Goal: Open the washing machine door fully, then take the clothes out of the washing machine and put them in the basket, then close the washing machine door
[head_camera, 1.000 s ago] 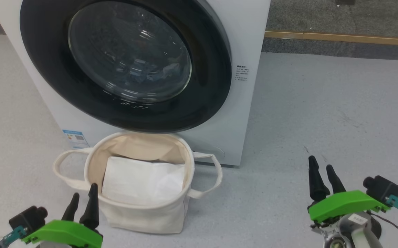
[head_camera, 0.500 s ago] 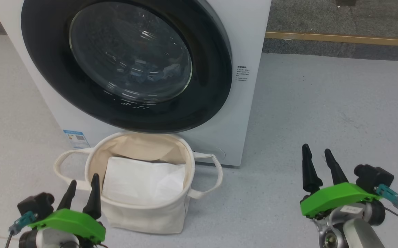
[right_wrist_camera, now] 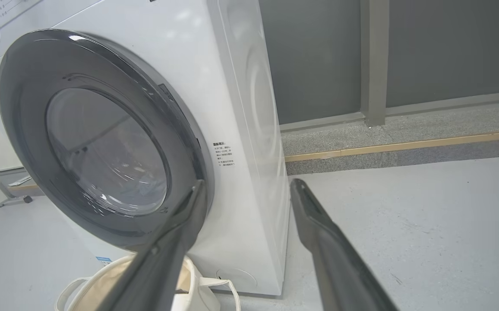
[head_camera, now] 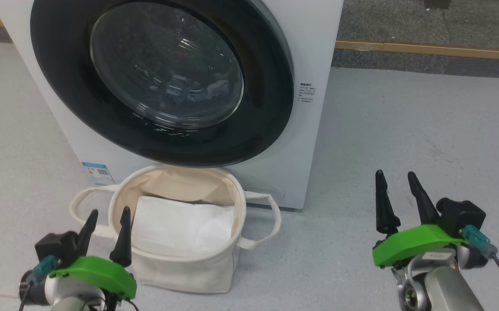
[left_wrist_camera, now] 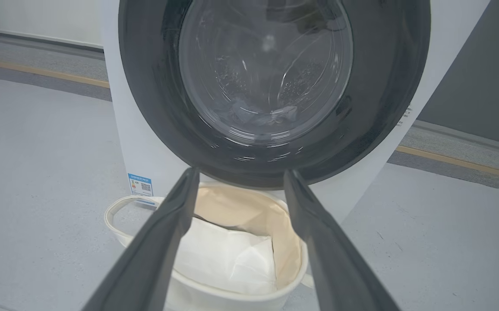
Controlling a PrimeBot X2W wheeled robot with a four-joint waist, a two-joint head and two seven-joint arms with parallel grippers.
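While the door (head_camera: 163,82) stands shut, our left gripper (head_camera: 109,211) and right gripper (head_camera: 395,172) gape empty; we judge its latch edge ahead-left of the right, nearer one.

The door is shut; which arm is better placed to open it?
Right, likely: the open right gripper faces the washing machine door's right edge; the left gripper has the basket in its way.
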